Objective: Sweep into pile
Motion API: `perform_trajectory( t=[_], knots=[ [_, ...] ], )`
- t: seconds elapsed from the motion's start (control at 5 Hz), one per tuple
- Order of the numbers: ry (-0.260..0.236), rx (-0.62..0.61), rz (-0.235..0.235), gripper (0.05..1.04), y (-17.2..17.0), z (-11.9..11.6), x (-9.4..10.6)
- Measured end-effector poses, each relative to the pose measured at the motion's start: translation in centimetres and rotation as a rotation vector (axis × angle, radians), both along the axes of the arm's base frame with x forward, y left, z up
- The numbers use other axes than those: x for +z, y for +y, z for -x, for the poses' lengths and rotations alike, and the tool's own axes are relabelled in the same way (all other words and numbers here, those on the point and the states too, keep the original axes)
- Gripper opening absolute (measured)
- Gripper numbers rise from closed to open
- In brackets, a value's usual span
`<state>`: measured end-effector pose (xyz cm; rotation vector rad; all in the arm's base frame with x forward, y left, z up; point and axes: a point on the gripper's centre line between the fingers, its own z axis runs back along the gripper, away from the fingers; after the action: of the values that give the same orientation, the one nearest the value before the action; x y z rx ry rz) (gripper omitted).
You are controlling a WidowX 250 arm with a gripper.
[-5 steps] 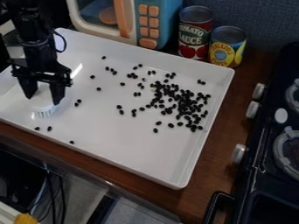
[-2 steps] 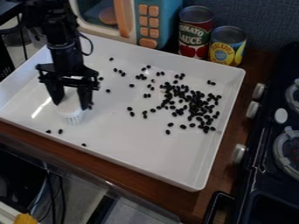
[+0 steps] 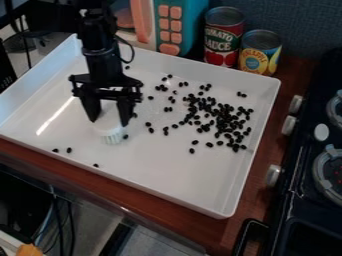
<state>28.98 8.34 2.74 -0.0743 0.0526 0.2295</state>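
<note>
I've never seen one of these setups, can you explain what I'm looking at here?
The camera looks down at a slant on a counter. The black machine is a robot arm, coming in from the upper left. At its end, a two-fingered gripper holds a white brush, bristles down, over a big white tray. Small dark beans lie in the tray: a loose cluster toward the picture's right, others scattered. Behind it stand two cans and a toy microwave; a stove is at right.
</note>
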Motion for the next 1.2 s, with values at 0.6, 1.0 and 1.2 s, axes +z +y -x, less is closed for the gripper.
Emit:
perform_trajectory(
  t=[0.6, 1.0, 1.2],
  knots=[
    [-0.03, -0.008, 0.055, 0.737, -5.5, -2.1, 0.8],
    [-0.045, -0.007, 0.05, 0.737, -6.3, -2.7, 1.0],
    [-0.069, 0.0, 0.042, 0.737, -5.5, -2.4, 2.9]
  ],
)
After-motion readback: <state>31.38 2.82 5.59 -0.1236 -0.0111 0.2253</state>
